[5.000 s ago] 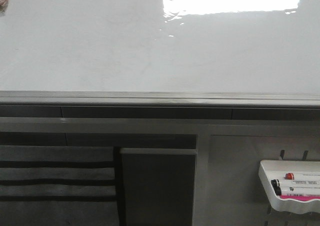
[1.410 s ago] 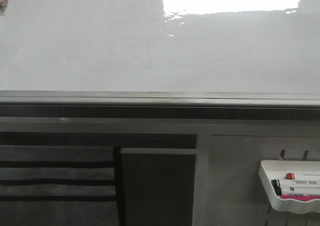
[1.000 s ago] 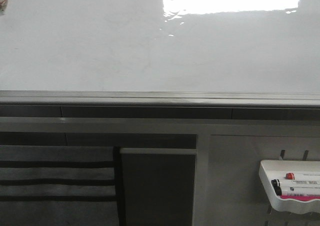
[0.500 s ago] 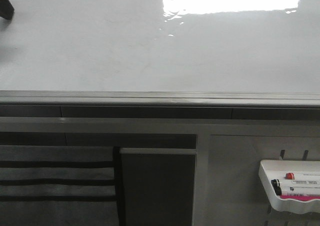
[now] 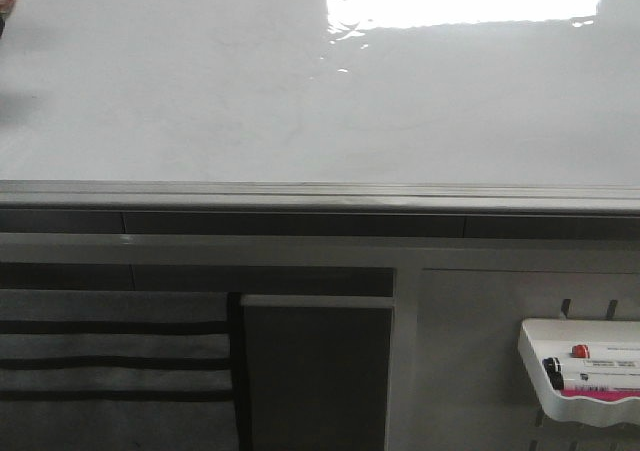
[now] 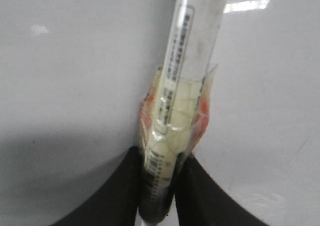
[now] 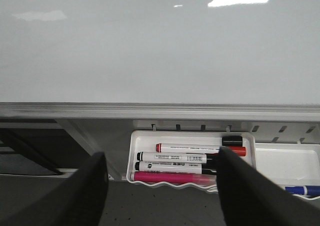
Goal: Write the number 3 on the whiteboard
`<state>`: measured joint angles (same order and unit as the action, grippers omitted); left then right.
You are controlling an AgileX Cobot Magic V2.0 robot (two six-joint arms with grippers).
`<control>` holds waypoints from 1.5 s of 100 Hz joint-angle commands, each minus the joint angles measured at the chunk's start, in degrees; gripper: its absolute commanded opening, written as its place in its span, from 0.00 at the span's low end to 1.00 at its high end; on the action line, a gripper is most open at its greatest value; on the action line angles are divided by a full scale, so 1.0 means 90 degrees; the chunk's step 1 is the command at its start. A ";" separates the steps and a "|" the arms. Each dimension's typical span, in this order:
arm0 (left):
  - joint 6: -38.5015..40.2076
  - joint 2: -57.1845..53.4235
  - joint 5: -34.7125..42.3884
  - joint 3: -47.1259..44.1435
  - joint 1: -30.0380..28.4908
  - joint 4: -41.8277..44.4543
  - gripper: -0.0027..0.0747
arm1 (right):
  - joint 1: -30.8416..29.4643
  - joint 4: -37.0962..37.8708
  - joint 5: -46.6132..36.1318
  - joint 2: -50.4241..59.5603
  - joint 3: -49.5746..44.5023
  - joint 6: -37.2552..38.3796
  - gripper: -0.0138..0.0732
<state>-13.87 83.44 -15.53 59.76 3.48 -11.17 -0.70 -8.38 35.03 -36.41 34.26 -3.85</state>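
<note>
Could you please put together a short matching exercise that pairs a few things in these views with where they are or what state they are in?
Things:
1. left end effector
2. right end effector
3. pink marker
4. whiteboard

Places or states:
A. lying in the white marker tray
B. open, holding nothing
C. glossy, with a bright rectangular glare, no strokes visible
D. shut on a taped marker

Pairs: 1-D, 2-B, 3-A, 4-C

One whiteboard (image 5: 200,91), six markers (image 7: 195,148)
</note>
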 commanded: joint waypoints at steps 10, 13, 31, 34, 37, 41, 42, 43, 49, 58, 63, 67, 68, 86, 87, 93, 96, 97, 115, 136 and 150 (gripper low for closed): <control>-0.0189 -0.0422 -0.0025 0.0221 0.0053 -0.0039 0.10 | -0.0036 0.0045 -0.0480 -0.0042 0.0277 -0.0031 0.64; -0.0318 -0.0510 -0.0239 0.0246 0.0053 -0.0039 0.09 | -0.0036 0.0034 -0.0445 -0.0042 0.0306 -0.0031 0.64; -0.1051 -0.0900 -0.2163 0.0637 0.0073 -0.0185 0.04 | -0.0025 -0.0270 -0.0114 -0.0166 0.0791 -0.0062 0.64; -0.1287 -0.0974 -0.2530 0.0699 0.0088 -0.0299 0.04 | -0.0025 -0.0392 -0.0010 -0.0248 0.0886 -0.0213 0.64; -0.1494 -0.1037 -0.2783 0.0763 0.0145 -0.0427 0.04 | -0.0025 -0.0532 0.0106 -0.0334 0.0983 -0.0400 0.64; -0.1893 -0.1118 -0.3161 0.0826 0.0219 -0.0634 0.04 | -0.0025 -0.0847 0.0334 -0.0493 0.1137 -0.0787 0.64; -0.1963 -0.1132 -0.3222 0.0851 0.0253 -0.0668 0.04 | -0.0025 -0.0914 0.0377 -0.0523 0.1163 -0.0863 0.64; -0.2032 -0.1145 -0.3350 0.0854 0.0271 -0.0740 0.04 | -0.0025 -0.0985 0.0467 -0.0584 0.1219 -0.0939 0.64; -0.2747 -0.1236 -0.3955 0.0962 0.0470 -0.1085 0.04 | -0.0025 -0.1795 0.0913 -0.0892 0.1488 -0.1729 0.64; -0.3473 -0.1278 -0.4641 0.1007 0.0850 -0.1541 0.04 | -0.0025 -0.2847 0.1615 -0.1343 0.1876 -0.2864 0.64; -0.3846 -0.1282 -0.5020 0.1013 0.1091 -0.1783 0.04 | -0.0025 -0.3421 0.2094 -0.1672 0.2128 -0.3587 0.64; -0.4020 -0.1269 -0.5224 0.1013 0.1280 -0.1898 0.04 | -0.0025 -0.3719 0.2437 -0.1879 0.2284 -0.4041 0.64; -0.4076 -0.1269 -0.5286 0.1013 0.1398 -0.1938 0.04 | -0.0013 -0.3836 0.2570 -0.1962 0.2342 -0.4223 0.64; -0.4477 -0.1255 -0.5464 0.1013 0.2478 -0.2043 0.04 | 0.0833 -0.4214 0.3539 -0.2939 0.3065 -0.5684 0.64; -0.4490 -0.1255 -0.5464 0.1013 0.2559 -0.2043 0.04 | 0.0941 -0.4201 0.3550 -0.2971 0.3093 -0.5738 0.64; -0.4519 -0.1255 -0.5464 0.1013 0.2866 -0.2043 0.04 | 0.1405 -0.3970 0.3566 -0.3254 0.3377 -0.5779 0.64; -0.4531 -0.1255 -0.5464 0.1013 0.3043 -0.2043 0.04 | 0.1696 -0.3787 0.3566 -0.3371 0.3517 -0.5779 0.64; -0.4531 -0.1255 -0.5464 0.1013 0.3076 -0.2043 0.04 | 0.1753 -0.3734 0.3566 -0.3398 0.3589 -0.5779 0.64; -0.4531 -0.1255 -0.5451 0.1013 0.3684 -0.2043 0.04 | 0.3018 -0.3220 0.3576 -0.3994 0.4410 -0.5779 0.64; -0.4531 -0.1255 -0.5390 0.1013 0.3830 -0.2032 0.04 | 0.3906 -0.2960 0.3569 -0.4512 0.5056 -0.6060 0.64; -0.4531 -0.1255 -0.5390 0.1013 0.3830 -0.2033 0.04 | 0.4161 -0.2895 0.3492 -0.4675 0.5236 -0.6355 0.64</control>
<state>-54.47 73.70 -65.61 66.94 37.43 -27.00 35.74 -33.39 68.01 -79.33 78.77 -58.67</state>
